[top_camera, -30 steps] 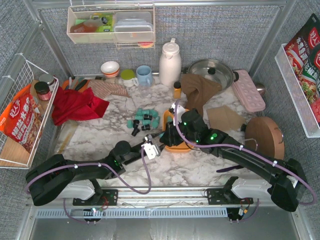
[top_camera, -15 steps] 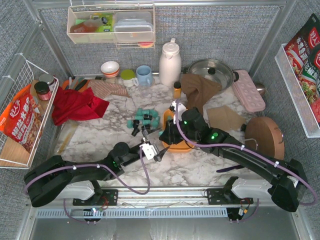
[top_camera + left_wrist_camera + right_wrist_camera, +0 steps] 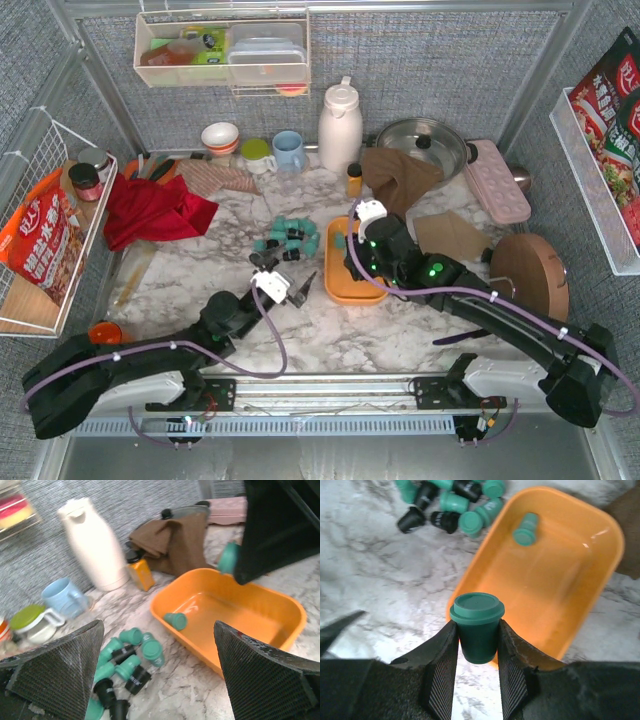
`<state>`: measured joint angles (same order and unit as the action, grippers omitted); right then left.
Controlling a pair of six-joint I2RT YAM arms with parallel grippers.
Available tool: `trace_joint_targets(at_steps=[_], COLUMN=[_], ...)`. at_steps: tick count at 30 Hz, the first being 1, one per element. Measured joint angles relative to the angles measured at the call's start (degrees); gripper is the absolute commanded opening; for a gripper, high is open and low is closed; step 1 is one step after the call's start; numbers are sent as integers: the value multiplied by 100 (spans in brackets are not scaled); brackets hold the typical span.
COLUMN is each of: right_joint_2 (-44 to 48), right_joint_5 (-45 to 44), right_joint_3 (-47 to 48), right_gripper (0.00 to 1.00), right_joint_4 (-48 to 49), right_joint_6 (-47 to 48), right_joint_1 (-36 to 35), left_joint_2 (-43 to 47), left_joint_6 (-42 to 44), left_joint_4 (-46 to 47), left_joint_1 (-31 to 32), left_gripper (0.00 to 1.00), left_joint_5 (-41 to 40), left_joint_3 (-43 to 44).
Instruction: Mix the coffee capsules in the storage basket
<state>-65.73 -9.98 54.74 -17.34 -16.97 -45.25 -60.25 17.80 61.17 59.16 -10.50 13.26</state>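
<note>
The orange storage basket sits mid-table with one teal capsule lying inside it. The other coffee capsules, teal and black, lie in a loose pile on the marble just left of the basket. My right gripper hovers over the basket's middle, shut on an upright teal capsule. My left gripper is high over the marble between pile and basket. It is wide open with nothing between its fingers.
A white thermos, a small amber bottle and a brown cloth stand behind the basket. A blue mug and a red cloth lie back left. A pink tray and a wooden disc are at the right.
My left gripper has opened wide and drawn back left, away from the basket's near corner. My right gripper shifted slightly toward the far side, still holding its capsule.
</note>
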Motion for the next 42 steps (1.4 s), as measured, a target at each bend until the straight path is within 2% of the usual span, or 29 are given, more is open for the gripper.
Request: trace_joint_targets(at_steps=[3, 9, 15, 22, 29, 36, 42], right_joint_2=[-111, -374, -966, -2057, -2953, -3560, -3611], right_joint_5=[-483, -1139, -1582, -1840, -1679, -1274, -839], right_joint_3=[2, 44, 44, 417, 837, 1126, 1239], right_gripper=[21, 21, 21, 21, 26, 47, 68], right_joint_4=[-101, -205, 52, 413, 682, 778, 850], right_joint_6=[186, 463, 636, 498, 190, -192, -374], right_joint_1=[0, 9, 127, 446, 761, 1161, 1342], left_joint_2=[352, 1353, 2514, 3220, 3327, 3265, 3152], left_joint_6=[-267, -848, -1261, -1665, -2083, -2236, -2284], left_joint_4=[-599, -2590, -4063, -4328, -4323, -4310, -4301], left_joint_1=[0, 0, 0, 0, 0, 0, 0], left_gripper=[99, 99, 99, 99, 99, 99, 99], left_joint_5=[-627, -1429, -2192, -3156, -3375, -3436, -3497], left_joint_3=[223, 929, 1069, 533, 66, -28, -87])
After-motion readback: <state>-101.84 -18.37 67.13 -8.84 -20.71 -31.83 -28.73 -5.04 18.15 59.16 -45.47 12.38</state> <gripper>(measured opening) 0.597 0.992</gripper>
